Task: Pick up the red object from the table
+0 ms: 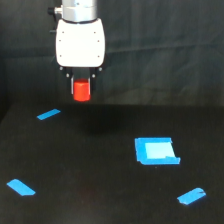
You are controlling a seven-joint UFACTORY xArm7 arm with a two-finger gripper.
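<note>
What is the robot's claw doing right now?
End effector: closed on the small bright red-orange cylinder, lifted above the matte black table.

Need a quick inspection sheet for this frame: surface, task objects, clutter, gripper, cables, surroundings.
Surface: table, flat matte black, no damage visible.
Job's things: red object, a short red-orange cylinder, off the table, held between the gripper's fingers, upright.
Clutter: blue square patch toward the exterior view's right; three blue tape strips, upper left strip, lower left strip, lower right strip. All flat on the table.
Grippers: gripper with white housing, pointing down, shut on the red object, raised above the table.
Cables: nothing seen.
Surroundings: dark backdrop behind the table; nothing else seen.
</note>
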